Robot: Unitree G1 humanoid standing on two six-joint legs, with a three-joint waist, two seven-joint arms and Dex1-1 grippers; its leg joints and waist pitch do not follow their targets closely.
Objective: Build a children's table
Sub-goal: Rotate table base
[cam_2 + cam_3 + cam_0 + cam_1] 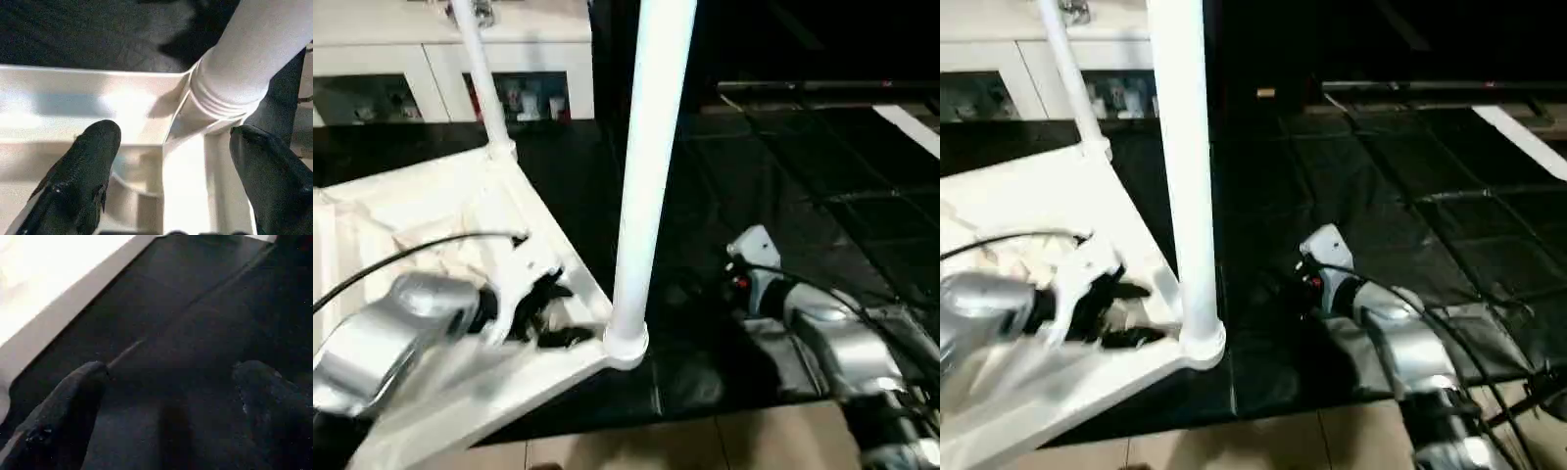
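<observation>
Left eye view shows the children's table [431,206] lying upside down on a black mat [773,176], taking up the left half of the frame with its ribbed underside facing up. Two white legs stand upright in its corner lobes: the near leg [646,186] rises from the lobe at lower centre and runs out of the top of the frame, and the far leg [481,73] rises from the lobe at upper left. Behind it, along the top left, stands a white glass-door cabinet [440,78].

The left gripper [543,313] is at lower left, over the underside just beside the base of the near leg, its black fingers [78,181] spread apart and holding nothing. In the left wrist view the leg's ringed foot sits in its socket between and beyond the two fingers, with the ribs below.

The right gripper [166,416] is at right of centre in the eye views, low over the mat and apart from the table. In the right wrist view its fingers stand wide apart with only mat between them, and the table's white edge crosses the upper left.
</observation>
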